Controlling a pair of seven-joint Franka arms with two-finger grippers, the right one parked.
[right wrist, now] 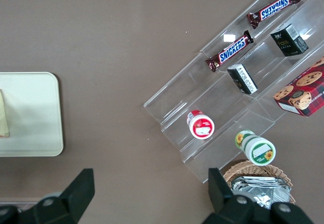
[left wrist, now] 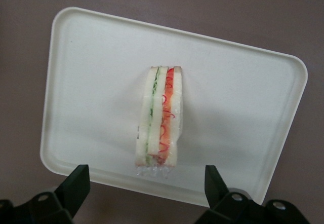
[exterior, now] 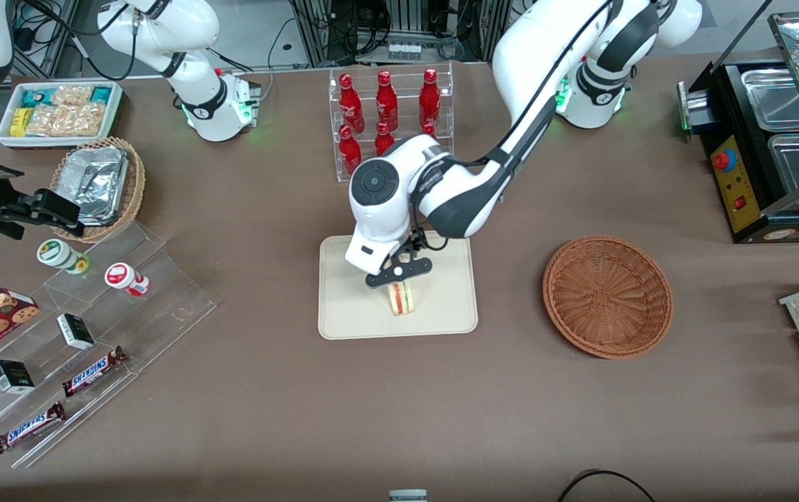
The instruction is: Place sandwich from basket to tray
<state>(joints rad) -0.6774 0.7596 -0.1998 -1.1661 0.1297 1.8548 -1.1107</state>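
The sandwich (exterior: 401, 298) stands on its edge on the cream-beige tray (exterior: 441, 310), with white bread and red, orange and green layers showing. My left gripper (exterior: 399, 279) hovers well above it, open, with nothing between its jaws. In the left wrist view the sandwich (left wrist: 161, 117) rests in the middle of the tray (left wrist: 91, 82), and the gripper (left wrist: 147, 176) has its black fingers (left wrist: 77, 183) spread wide and clear of the bread. The reddish-brown wicker basket (exterior: 607, 294) sits empty toward the working arm's end. The right wrist view shows the tray (right wrist: 30, 112) and a sliver of the sandwich (right wrist: 4, 115).
A clear rack of red bottles (exterior: 389, 111) stands farther from the front camera than the tray. A clear stepped shelf with snacks (exterior: 93, 328), a tan basket of foil containers (exterior: 100, 185) and a white snack box (exterior: 58, 111) lie toward the parked arm's end. A black food warmer (exterior: 769, 146) stands at the working arm's end.
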